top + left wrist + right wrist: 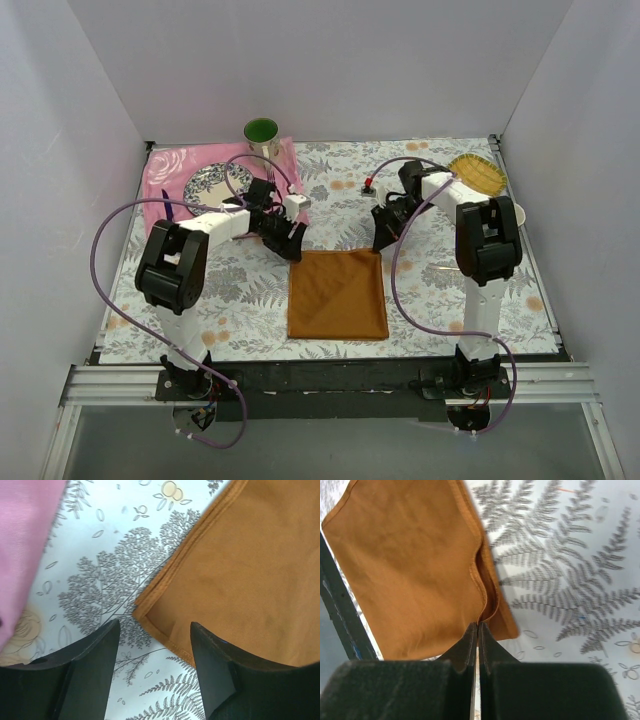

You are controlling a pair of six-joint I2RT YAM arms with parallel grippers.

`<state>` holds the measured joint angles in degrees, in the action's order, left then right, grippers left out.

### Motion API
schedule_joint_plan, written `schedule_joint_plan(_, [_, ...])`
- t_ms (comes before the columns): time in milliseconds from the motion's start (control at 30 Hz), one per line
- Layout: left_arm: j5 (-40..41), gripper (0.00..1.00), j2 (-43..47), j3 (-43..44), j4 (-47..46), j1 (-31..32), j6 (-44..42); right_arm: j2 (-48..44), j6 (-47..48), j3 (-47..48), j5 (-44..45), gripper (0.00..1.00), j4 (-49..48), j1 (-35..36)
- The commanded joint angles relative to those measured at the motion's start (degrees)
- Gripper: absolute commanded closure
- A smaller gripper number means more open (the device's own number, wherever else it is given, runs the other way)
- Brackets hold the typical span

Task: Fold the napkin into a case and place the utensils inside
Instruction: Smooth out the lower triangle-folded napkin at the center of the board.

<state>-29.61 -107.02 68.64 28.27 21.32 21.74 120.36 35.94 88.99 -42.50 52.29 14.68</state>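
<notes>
Left hand low over the leaf-printed table, fingers spread wide, napkin corner lying flat just ahead of the gap, its hemmed edge passing under one finger, orange cloth filling the upper right, pink cloth at the left edge, apart from it.
</notes>
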Motion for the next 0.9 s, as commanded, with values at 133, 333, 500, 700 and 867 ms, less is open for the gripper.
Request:
schedule_joint_plan(133, [-1.42, 0.37, 5.51, -0.97, -4.10, -2.16, 2.17, -10.48, 6.33, -6.46, 1.54, 0.99, -4.91, 4.22])
schedule_joint_plan(333, [-3.88, 0.35, 4.98, -0.79, -4.72, -3.21, 2.43, -12.16, 7.65, -8.75, 4.27, 0.99, -6.06, 6.07])
schedule_joint_plan(500, [-4.15, 0.34, 5.24, -0.70, -4.54, -3.22, 1.82, -10.93, 5.55, -8.48, 6.72, 0.99, -6.15, 5.98])
schedule_joint_plan(700, [-4.58, 0.34, 4.89, -0.44, -4.63, -3.13, 1.82, -8.65, 2.73, -5.76, 9.89, 0.76, -4.92, 4.92])
schedule_joint_plan(867, [-4.76, 0.34, 4.63, -0.35, -4.54, -3.22, 1.29, -6.19, 3.61, -2.69, 13.22, 0.59, -2.73, 4.48])
